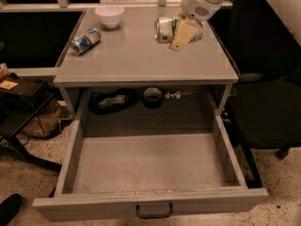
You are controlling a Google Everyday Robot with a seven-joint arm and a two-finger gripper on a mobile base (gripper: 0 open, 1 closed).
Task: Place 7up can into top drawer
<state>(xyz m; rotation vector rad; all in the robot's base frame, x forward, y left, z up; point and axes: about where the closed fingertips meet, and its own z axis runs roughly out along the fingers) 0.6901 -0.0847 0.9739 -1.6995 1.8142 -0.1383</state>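
Observation:
The 7up can [164, 28] lies on its side in my gripper [178, 32], silver end facing left, held a little above the back right part of the grey tabletop [141, 60]. The gripper is shut on the can; one tan finger [182, 35] crosses the can's front, and the other finger is hidden behind it. The top drawer [150, 164] is pulled wide open below the tabletop and holds a few things at its back. Its grey front panel with the black handle [154, 212] is at the bottom of the view.
A white bowl [109, 15] and a blue-and-silver can [85, 40] sit at the tabletop's back left. A tape roll [153, 97] and a black object [113, 100] lie at the back of the drawer. A dark chair [263, 112] stands at right, and dark furniture [23, 112] at left.

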